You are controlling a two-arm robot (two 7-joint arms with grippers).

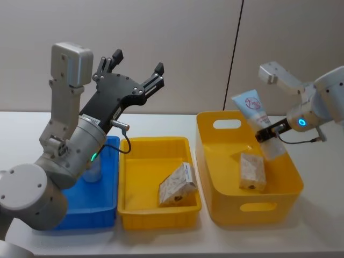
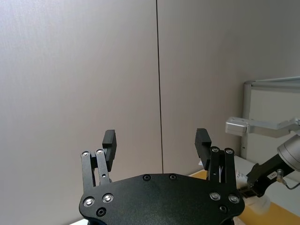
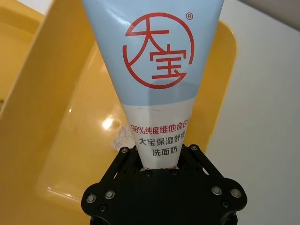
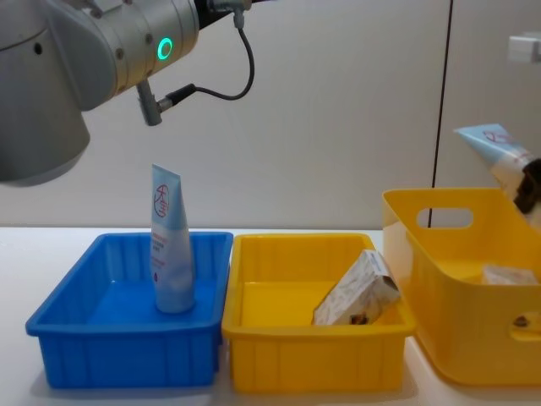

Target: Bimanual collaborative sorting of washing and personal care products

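Observation:
My right gripper (image 1: 267,135) is shut on the middle of a pale blue-white squeeze tube (image 1: 252,110) with a red logo (image 3: 158,56). It holds the tube tilted above the deep yellow basket (image 1: 279,207). A beige patterned box (image 1: 252,171) stands inside that basket. A second box (image 1: 177,185) leans in the shallow yellow bin (image 1: 134,215). Another tube (image 4: 169,245) stands upright in the blue bin (image 4: 127,364). My left gripper (image 1: 137,62) is raised high over the blue and shallow yellow bins, open and holding nothing (image 2: 156,140).
The three bins stand side by side on a white table (image 1: 322,226) before a grey wall. My left arm's bulky joints (image 1: 32,199) hang over the blue bin's left side. Bare table lies right of the deep basket.

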